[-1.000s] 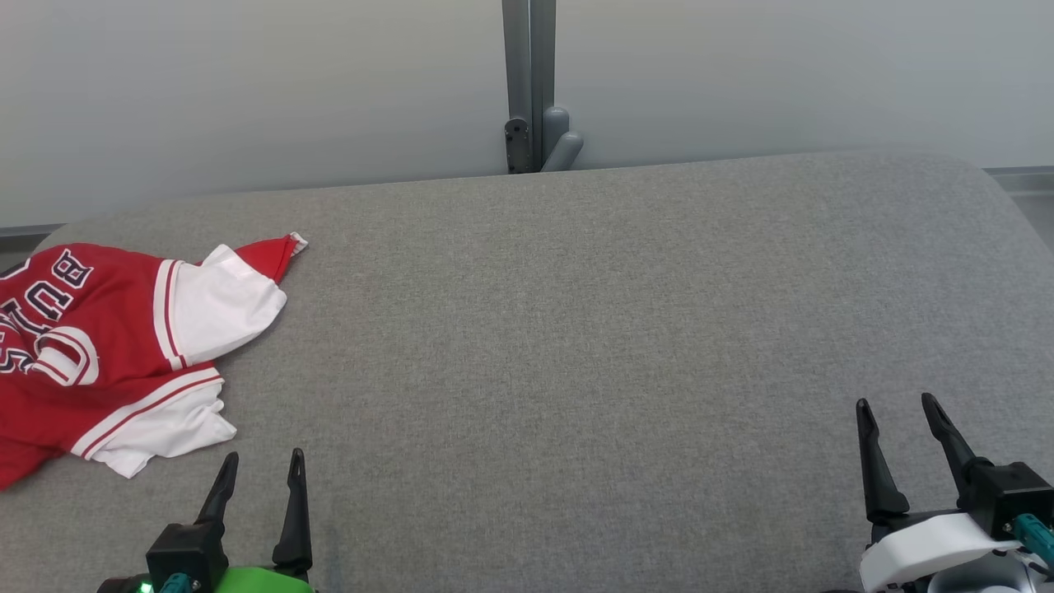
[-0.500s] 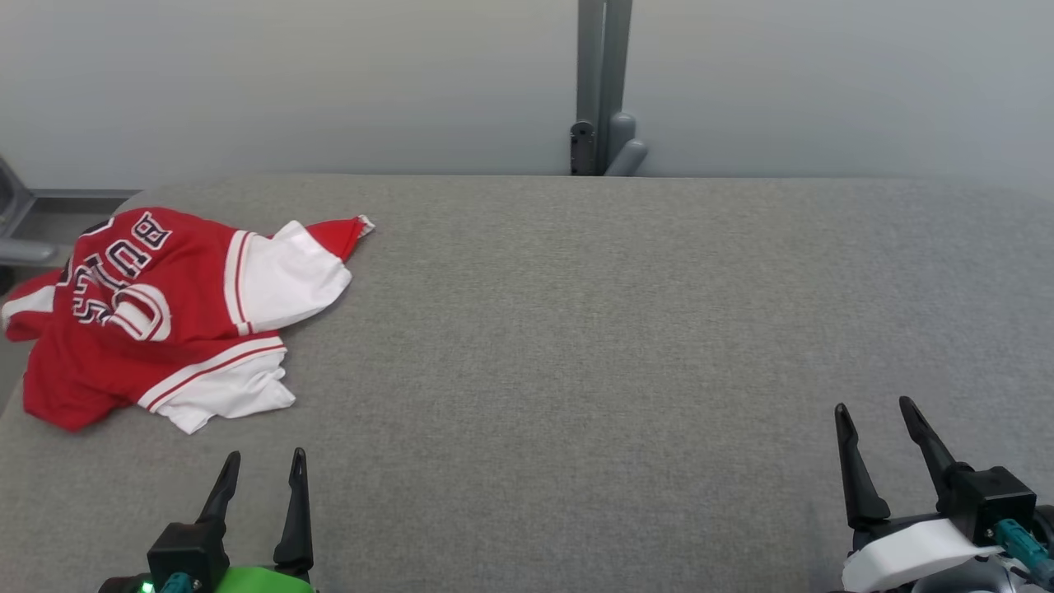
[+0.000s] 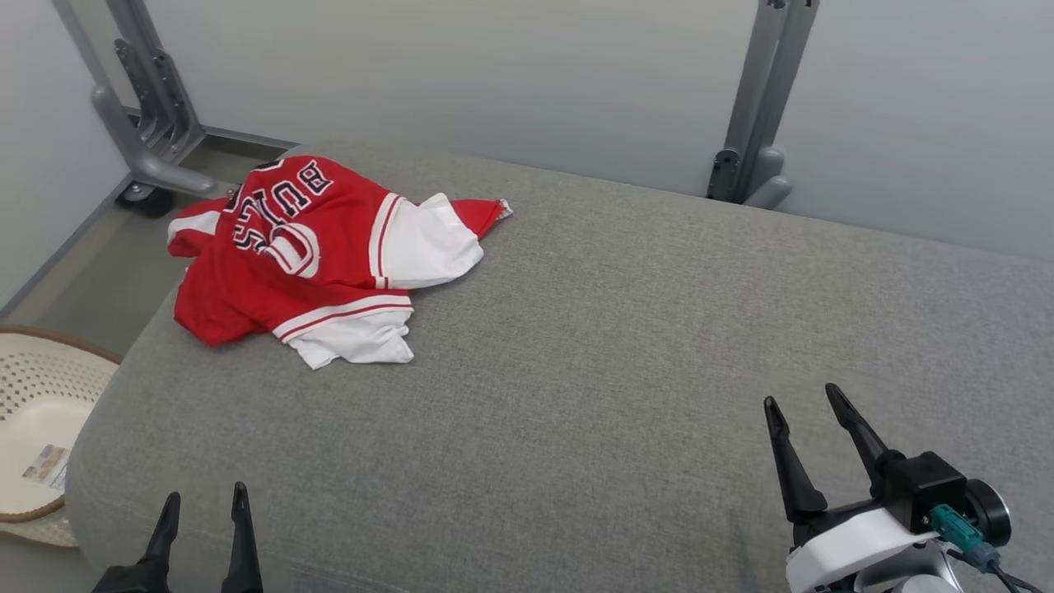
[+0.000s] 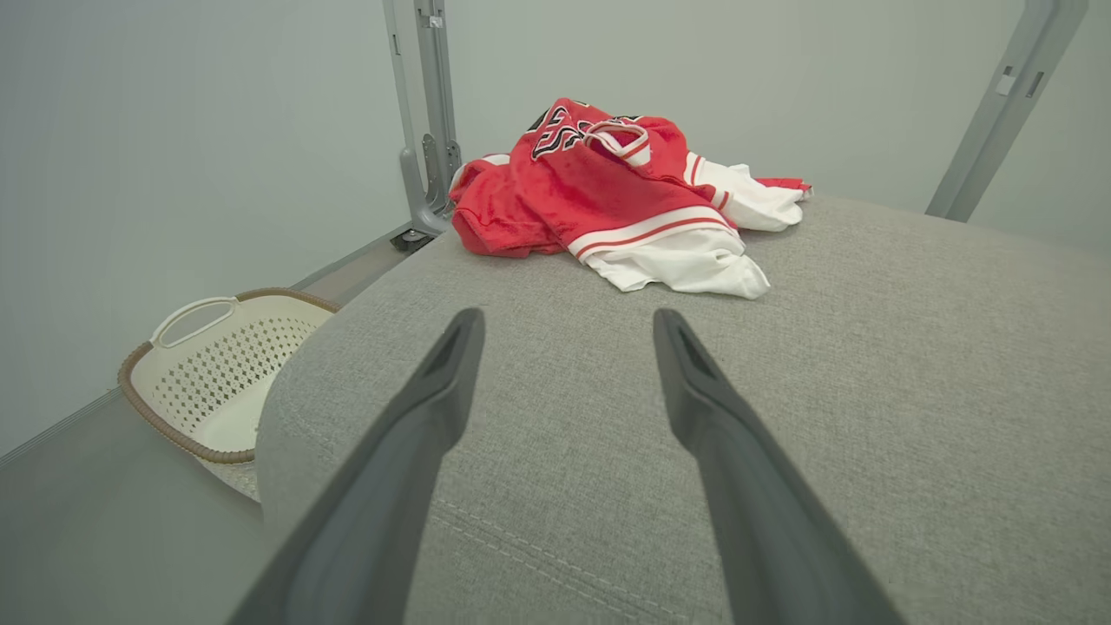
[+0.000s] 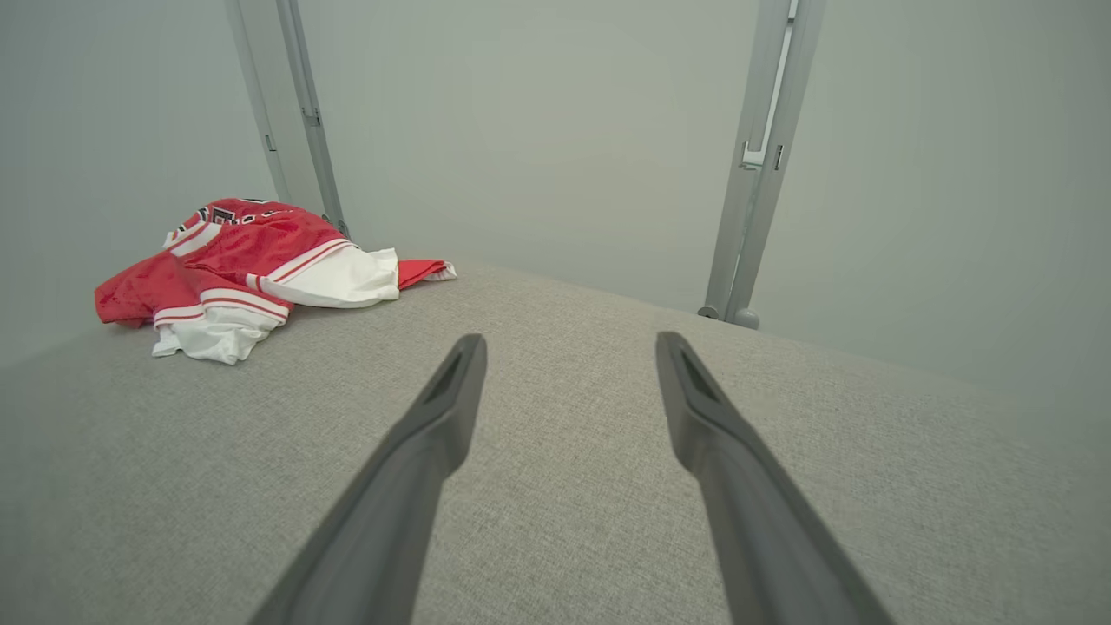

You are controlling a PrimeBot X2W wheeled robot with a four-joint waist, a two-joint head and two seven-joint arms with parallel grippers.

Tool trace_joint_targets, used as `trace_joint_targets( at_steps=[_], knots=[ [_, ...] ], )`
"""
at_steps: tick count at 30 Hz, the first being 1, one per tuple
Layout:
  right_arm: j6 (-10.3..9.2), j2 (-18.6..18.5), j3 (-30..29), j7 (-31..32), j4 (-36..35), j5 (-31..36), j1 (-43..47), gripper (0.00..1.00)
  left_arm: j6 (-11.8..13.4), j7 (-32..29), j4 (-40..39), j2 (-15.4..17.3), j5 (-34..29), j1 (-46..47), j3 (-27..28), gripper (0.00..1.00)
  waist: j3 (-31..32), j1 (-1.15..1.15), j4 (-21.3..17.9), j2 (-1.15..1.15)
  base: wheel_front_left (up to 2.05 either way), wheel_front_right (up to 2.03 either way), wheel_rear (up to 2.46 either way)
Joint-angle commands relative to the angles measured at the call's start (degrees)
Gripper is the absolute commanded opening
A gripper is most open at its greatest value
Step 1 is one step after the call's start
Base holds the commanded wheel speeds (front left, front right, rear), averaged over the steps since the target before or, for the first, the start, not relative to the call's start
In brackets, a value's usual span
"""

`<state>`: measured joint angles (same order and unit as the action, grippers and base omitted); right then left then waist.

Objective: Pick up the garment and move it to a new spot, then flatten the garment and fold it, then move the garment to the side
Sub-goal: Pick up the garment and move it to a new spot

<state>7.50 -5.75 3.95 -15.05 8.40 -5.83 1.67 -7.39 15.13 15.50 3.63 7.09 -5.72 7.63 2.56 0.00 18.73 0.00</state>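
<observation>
A crumpled red and white jersey [image 3: 309, 255] with dark lettering lies at the far left corner of the grey padded surface [image 3: 626, 346]. It also appears ahead of the left fingers [image 4: 608, 191] and far off to the left in the right wrist view [image 5: 252, 269]. My left gripper [image 3: 203, 502] stands open at the near left edge, well short of the jersey, holding nothing. My right gripper [image 3: 803, 402] is open at the near right, far from the jersey, with only bare fabric surface between its fingers.
A cream perforated laundry basket [image 3: 33, 428] sits on the floor beside the surface's left edge, seen too in the left wrist view [image 4: 217, 373]. Grey metal frame posts stand behind at left [image 3: 140, 107] and right [image 3: 762, 107]. A pale wall runs behind.
The camera has turned left, so the jersey sits nearer mid-picture and the basket and left post have come into view. The jersey itself lies as before; both grippers stay open.
</observation>
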Motion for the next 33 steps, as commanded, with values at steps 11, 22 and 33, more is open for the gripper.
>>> trace_joint_targets(
  at_steps=[11, 22, 33],
  knots=[
    [-0.02, -1.22, 1.69, -0.21, -0.17, -0.52, 0.00, 1.00, -0.10, 0.01, -1.50, -0.49, 1.65, 2.57, 0.29, 1.00, -1.64, 0.00, 0.14, 0.00, 0.00, 0.00, 0.00],
    [-0.02, -6.14, 1.41, -0.21, -3.65, -0.51, -6.25, 1.00, -0.13, -2.36, 6.06, -0.21, 6.97, 23.27, -3.39, 1.00, -18.75, 0.00, -4.63, 0.00, 0.00, 0.00, 0.00],
    [-0.02, -7.89, 2.32, -0.21, -4.76, -1.15, -9.55, 1.00, 3.36, -12.07, 22.93, 6.41, 8.26, 44.30, -2.51, 1.00, -27.03, 0.00, -7.99, 0.00, 0.00, 0.00, 0.00]
  ],
)
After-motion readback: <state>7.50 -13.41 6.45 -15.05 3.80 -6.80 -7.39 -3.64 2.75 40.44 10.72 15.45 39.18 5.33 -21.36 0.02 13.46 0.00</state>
